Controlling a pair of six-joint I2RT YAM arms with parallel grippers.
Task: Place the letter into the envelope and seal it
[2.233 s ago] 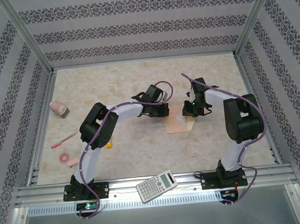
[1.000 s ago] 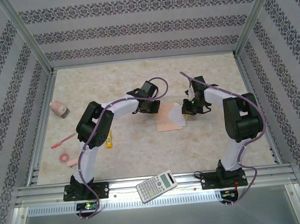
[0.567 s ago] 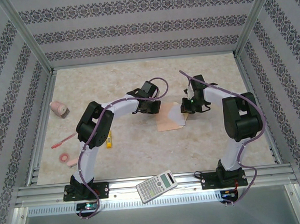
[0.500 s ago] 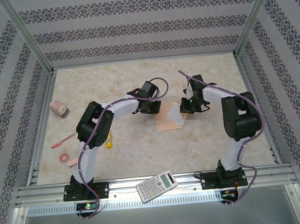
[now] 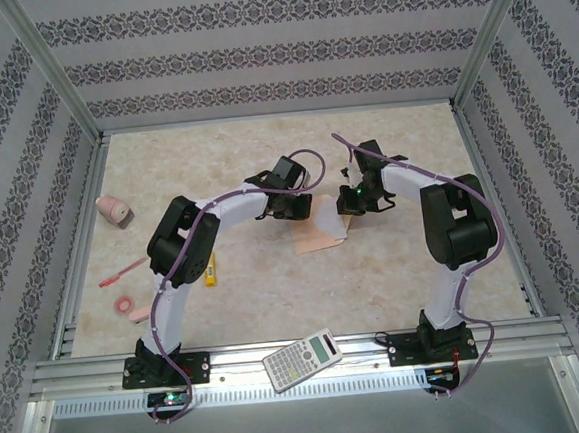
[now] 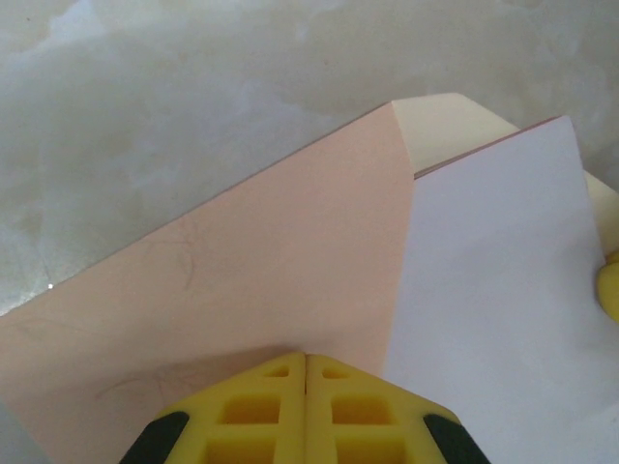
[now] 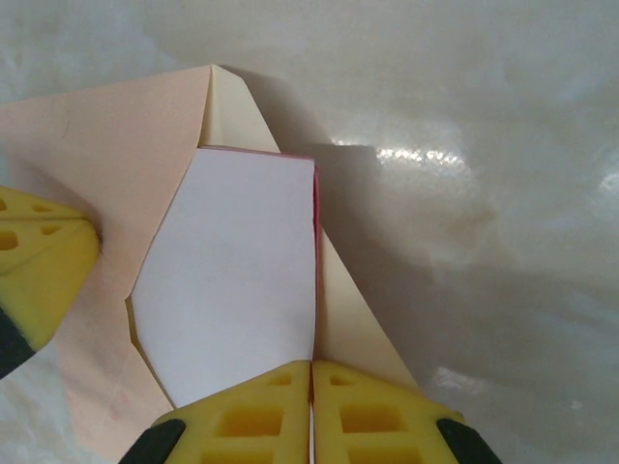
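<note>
Insertion under way, not finished. The letter (image 7: 232, 271) is partway into the envelope (image 6: 271, 261): one side sits under the peach front panel, while the rest, plain white with a thin red edge, sticks out of the envelope's mouth. That part lies across the open flap (image 7: 237, 106), which is spread flat on the bench (image 7: 464, 116). My left fingers (image 6: 306, 365) are together, pressed on the envelope's front panel close to the mouth; I judge they are anchoring it. My right fingers (image 7: 311, 372) are also together, clamped on the exposed end of the letter just outside the mouth, directly opposite my left fingers across the mouth. Done so far: the leading part of the letter is inside and lined up with the opening. Left to do: push the rest in until no white shows past the mouth, let go, fold the flap over the front panel, press it down. How deep the hidden part reaches inside the envelope I cannot tell.
</note>
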